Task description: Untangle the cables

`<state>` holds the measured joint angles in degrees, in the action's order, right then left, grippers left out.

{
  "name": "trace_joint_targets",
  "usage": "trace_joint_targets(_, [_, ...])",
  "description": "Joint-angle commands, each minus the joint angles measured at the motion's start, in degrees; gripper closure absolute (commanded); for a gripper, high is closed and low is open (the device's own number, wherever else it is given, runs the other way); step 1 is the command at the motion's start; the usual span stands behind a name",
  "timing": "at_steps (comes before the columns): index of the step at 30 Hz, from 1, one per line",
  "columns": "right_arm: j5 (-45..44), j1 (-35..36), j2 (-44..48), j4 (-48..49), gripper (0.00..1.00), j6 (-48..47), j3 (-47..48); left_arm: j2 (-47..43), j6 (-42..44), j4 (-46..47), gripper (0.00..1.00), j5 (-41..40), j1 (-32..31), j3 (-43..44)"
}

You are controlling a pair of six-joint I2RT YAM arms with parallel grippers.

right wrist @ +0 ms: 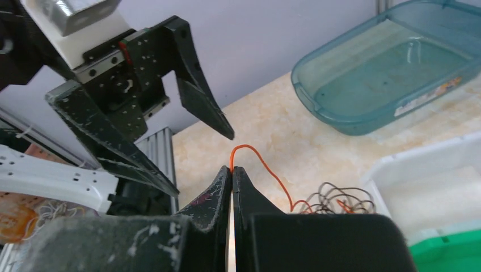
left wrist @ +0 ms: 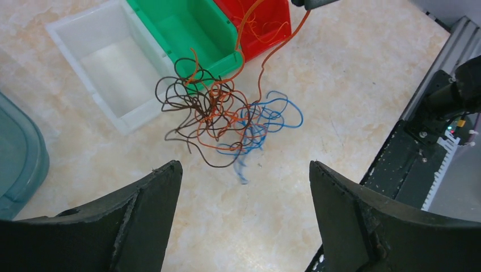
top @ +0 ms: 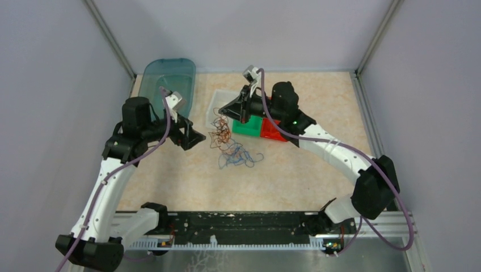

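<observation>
Left wrist view: left gripper (left wrist: 245, 165) jaws wide apart, empty, hovering above cables (left wrist: 227, 116). Cables form thin curly tangle of blue, orange and dark brown on beige marbled worktop (left wrist: 340, 73).

Only right wrist view shows pinch: right gripper (right wrist: 232, 169) jaws closed on orange strand (right wrist: 266, 170), which runs up from tangle.

Top view: tangle mid-worktop, between both arms, just before bins.

Beyond: white bin (left wrist: 113, 68), green bin (left wrist: 187, 28) and red bin (left wrist: 272, 34), side by side, glossy plastic. Orange strands cross in front of red bin. Translucent teal tub (top: 168, 79) at far left.
</observation>
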<state>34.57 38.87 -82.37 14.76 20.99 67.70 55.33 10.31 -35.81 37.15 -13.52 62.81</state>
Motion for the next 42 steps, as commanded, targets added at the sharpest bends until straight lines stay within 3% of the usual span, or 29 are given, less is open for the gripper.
trace_joint_targets(1, [1.7,2.0,1.9,4.8,1.0,4.8,1.0,-1.1,-4.0,4.0,0.12,5.7,-0.2,-0.4])
trace_joint_targets(8, [1.6,4.4,1.2,5.2,1.0,7.2,6.7,-3.6,-6.9,7.9,0.19,10.0,-0.2,-3.3])
trace_joint_targets(20, [6.3,4.7,0.5,8.7,1.0,13.0,10.2,-7.6,-2.8,13.5,0.4,7.8,-0.2,-8.0])
trace_joint_targets(27, [5.7,5.4,0.5,10.1,1.0,14.8,12.3,-7.7,-7.6,15.8,0.37,16.1,-0.3,-10.9])
trace_joint_targets(32, [4.2,6.5,-0.3,13.1,1.0,17.3,13.7,-8.2,-11.7,20.4,0.37,14.0,-0.3,-14.1])
trace_joint_targets(37, [0.7,8.4,-0.7,12.9,1.0,16.8,15.8,-7.6,-20.2,24.4,0.33,17.2,-0.3,-16.9])
trace_joint_targets(42, [-1.2,8.9,-0.8,13.4,1.0,16.9,17.4,-8.1,-20.1,24.5,0.49,17.7,-0.4,-19.2])
